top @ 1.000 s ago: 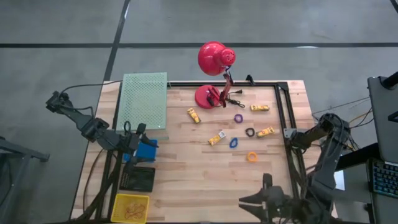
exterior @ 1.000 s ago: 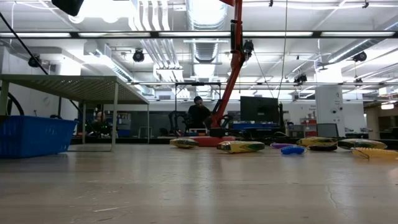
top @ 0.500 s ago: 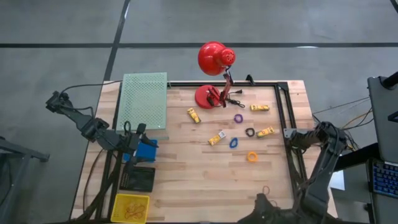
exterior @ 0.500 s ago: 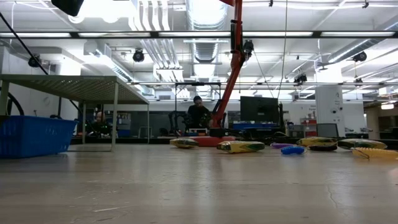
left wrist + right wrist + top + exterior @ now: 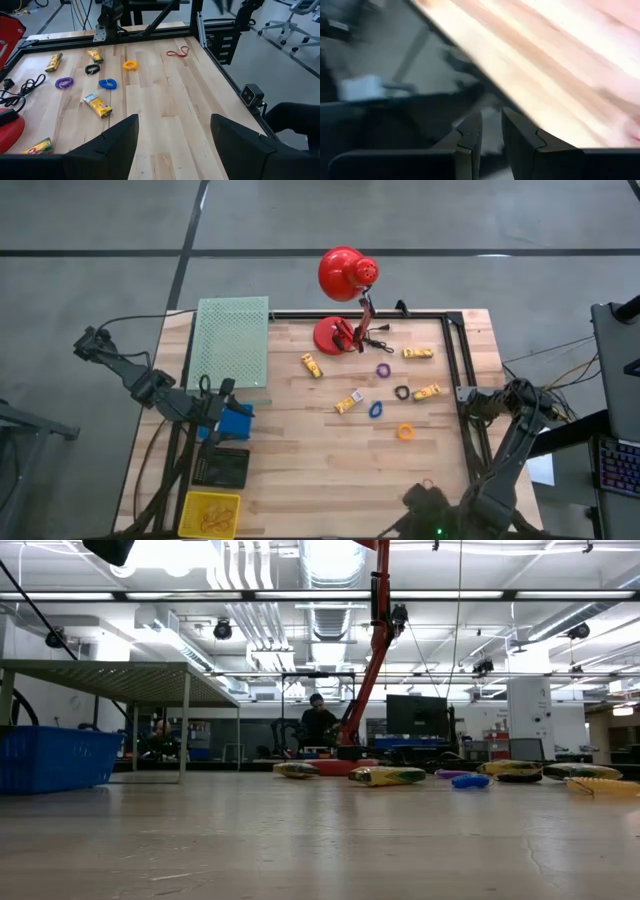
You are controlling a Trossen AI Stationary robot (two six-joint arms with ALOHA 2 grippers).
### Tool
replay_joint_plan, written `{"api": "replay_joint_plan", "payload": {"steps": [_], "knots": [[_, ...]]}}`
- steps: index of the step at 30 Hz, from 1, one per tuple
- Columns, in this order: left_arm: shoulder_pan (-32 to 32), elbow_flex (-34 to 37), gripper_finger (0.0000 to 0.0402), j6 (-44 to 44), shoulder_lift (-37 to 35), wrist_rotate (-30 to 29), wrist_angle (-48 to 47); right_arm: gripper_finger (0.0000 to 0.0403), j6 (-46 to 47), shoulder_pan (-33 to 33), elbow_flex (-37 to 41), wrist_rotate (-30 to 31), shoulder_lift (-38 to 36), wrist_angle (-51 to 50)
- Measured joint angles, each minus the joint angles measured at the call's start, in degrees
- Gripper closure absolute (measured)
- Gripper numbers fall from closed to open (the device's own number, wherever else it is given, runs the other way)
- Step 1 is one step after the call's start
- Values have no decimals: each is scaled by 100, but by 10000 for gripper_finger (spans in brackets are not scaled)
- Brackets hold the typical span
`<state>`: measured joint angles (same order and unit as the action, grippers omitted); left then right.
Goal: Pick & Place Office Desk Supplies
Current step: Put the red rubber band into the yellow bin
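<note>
The office desk supplies lie loose on the wooden table: yellow pieces, a purple ring, a black ring, a blue ring, an orange ring and a red rubber band near the near right corner. My right gripper hangs over the table's near edge by the rubber band, pointing steeply down, its fingers a narrow gap apart with nothing between them. My left gripper waits part open at the table's left side, above the blue bin.
A red desk lamp stands at the far middle on its base. A green mesh tray is at the far left. A black holder and a yellow bin sit at the near left. A black frame rail runs along the right side.
My right gripper has sunk at the table's near edge, tipping from nearly level to steeply downward and rolling about its wrist. The supplies lie where they were.
</note>
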<state>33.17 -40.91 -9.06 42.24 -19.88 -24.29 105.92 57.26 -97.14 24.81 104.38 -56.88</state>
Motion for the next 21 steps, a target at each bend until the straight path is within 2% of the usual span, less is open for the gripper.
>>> {"api": "replay_joint_plan", "payload": {"steps": [3, 10, 13, 18, 21], "knots": [[0, 0, 149, 0, -2, 0, 1, 333, 313, -16, 18, -404, 4, -755], [0, 0, 149, 0, -4, 0, 0, 333, 496, -18, 98, -435, 4, -2117], [0, 0, 149, 0, -4, 0, 0, 334, 493, -18, 181, -473, 0, -2298], [0, 0, 149, 0, -4, 0, 0, 335, 489, -16, 444, -1520, 0, -2481], [0, 0, 149, 0, -4, 0, 0, 335, 438, -11, 720, -1835, 0, -2444]]}}
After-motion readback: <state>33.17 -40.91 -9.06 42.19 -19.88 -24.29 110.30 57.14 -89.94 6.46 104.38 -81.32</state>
